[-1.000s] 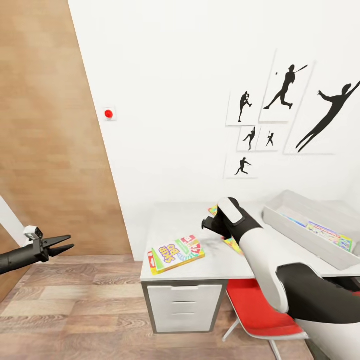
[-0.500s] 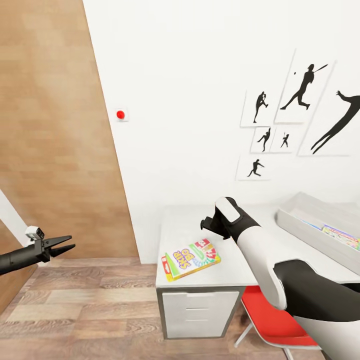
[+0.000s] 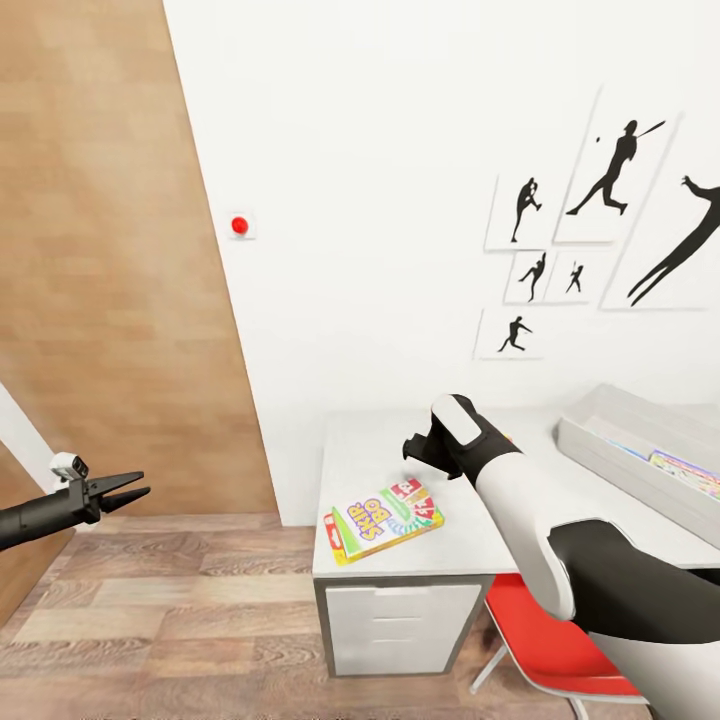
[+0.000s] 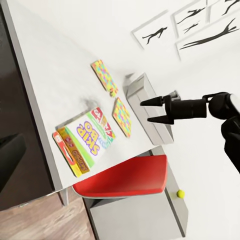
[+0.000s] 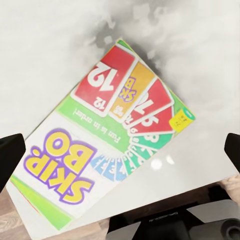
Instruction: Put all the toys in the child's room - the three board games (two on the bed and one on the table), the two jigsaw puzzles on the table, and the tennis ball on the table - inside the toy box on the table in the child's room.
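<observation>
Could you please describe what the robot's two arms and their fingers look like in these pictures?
The right arm has glossy white shells with a black segment nearer the shoulder and a black wrist. The left arm is a slim black rod carrying a small white-grey camera block. The left gripper ends in thin, tapered black fingers. The right gripper has dark, tapered fingers. No cables or markings show.

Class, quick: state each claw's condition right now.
Left claw: open, holding nothing.
Right claw: open, empty, above the SKIP-BO box.
</observation>
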Controlling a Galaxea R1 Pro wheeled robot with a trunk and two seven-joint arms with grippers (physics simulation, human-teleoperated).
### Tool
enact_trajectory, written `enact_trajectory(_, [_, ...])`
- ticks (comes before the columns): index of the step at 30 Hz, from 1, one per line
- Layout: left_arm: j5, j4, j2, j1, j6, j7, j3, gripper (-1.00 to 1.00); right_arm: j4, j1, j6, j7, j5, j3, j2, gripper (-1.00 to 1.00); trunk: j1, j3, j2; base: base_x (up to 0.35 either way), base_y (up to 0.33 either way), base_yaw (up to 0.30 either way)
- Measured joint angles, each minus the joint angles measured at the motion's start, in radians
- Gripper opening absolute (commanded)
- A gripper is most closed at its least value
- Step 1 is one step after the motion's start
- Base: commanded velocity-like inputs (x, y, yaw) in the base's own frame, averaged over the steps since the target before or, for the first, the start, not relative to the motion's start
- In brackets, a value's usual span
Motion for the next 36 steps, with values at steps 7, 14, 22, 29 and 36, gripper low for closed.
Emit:
enact_trajectory(7, [0.001, 0.0, 0.0, 0.0, 0.0, 0.0, 0.001, 1.0, 0.0, 0.0, 0.0, 0.001, 0.0, 0.0, -0.005, 1.0, 0.0, -0.011, 0.0, 0.006, 0.0, 0.0])
enact_trajectory(14, [0.0, 0.0, 0.0, 0.0, 0.0, 0.0, 0.0, 1.0, 0.001, 0.0, -0.001, 0.001, 0.0, -0.001, -0.007, 1.0, 0.0, -0.023, 0.0, 0.006, 0.071, 0.0])
enact_trajectory(22, [0.0, 0.0, -0.001, 0.0, -0.002, 0.0, 0.0, 1.0, 0.001, 0.005, -0.003, 0.007, 0.0, -0.001, -0.008, 1.0, 0.0, -0.036, 0.0, 0.071, 0.141, 0.0])
enact_trajectory(29, [0.001, 0.0, -0.001, 0.0, -0.003, 0.0, 0.0, 1.0, 0.002, 0.006, -0.004, 0.042, 0.002, -0.001, -0.01, 1.0, 0.0, -0.047, 0.0, 0.035, 0.03, 0.0])
enact_trajectory(36, [0.0, 0.0, -0.001, 0.0, -0.002, 0.0, -0.001, 1.0, 0.002, 0.006, -0.004, 0.05, 0.002, -0.001, -0.011, 1.0, 0.0, -0.059, 0.0, 0.2, 0.099, 0.0])
